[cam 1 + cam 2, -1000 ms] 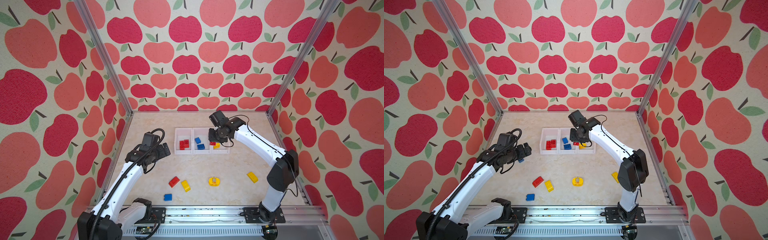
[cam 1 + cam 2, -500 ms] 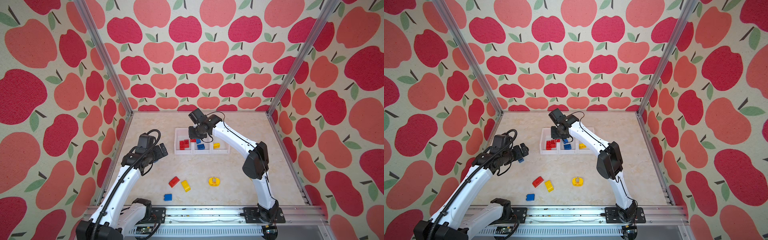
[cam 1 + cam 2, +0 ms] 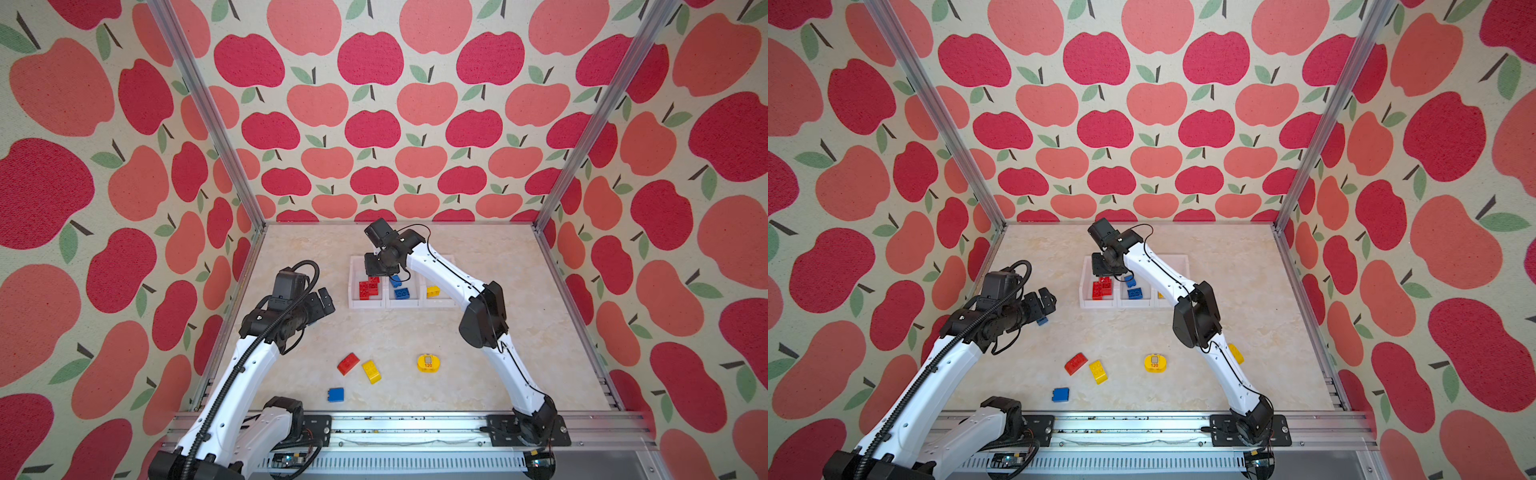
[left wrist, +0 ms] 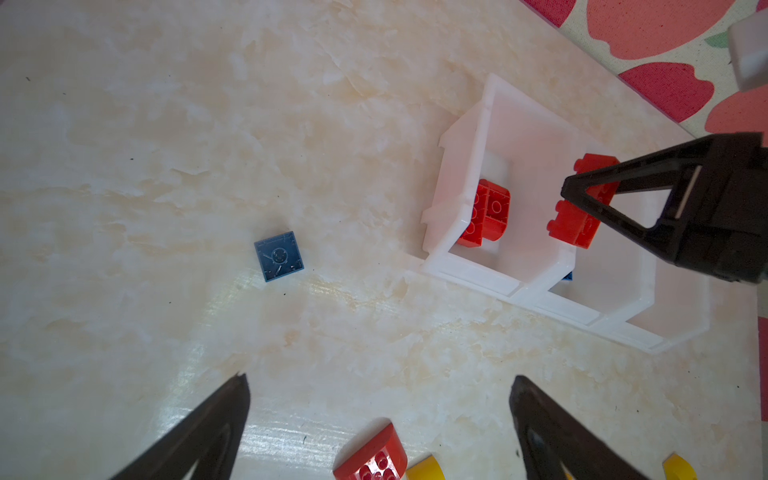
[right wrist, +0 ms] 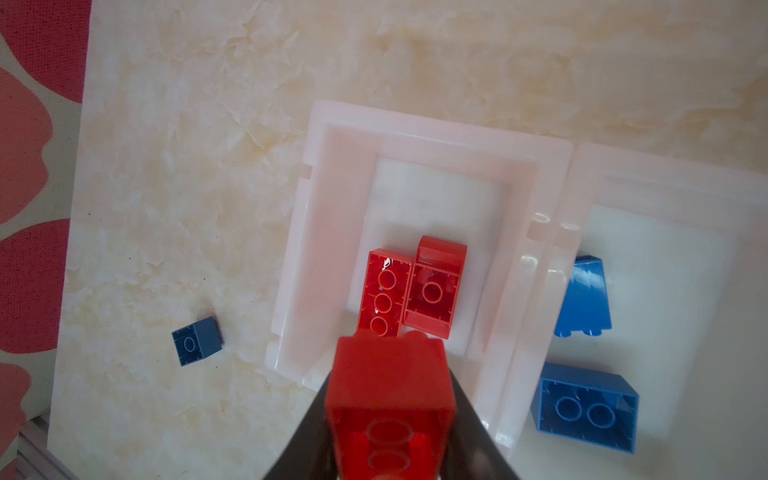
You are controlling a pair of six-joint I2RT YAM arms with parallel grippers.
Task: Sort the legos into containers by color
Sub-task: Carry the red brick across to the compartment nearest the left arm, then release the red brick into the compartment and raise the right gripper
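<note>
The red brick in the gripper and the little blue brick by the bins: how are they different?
The red brick is clamped in the right gripper over the leftmost bin; the blue brick lies loose on the table. The red brick is longer, with two tubes showing underneath; the blue brick is square with one. Both are hollow plastic bricks.

The right arm [image 3: 440, 270] now reaches further left along the containers [image 3: 409, 304]: its jaws, clamped on the red brick [image 5: 388, 386], hang over the left bin [image 3: 354, 286] rather than the right one. Its elbow [image 3: 482, 316] sits nearer mid-counter and in a top view hides a yellow brick [image 3: 1235, 353].
</note>
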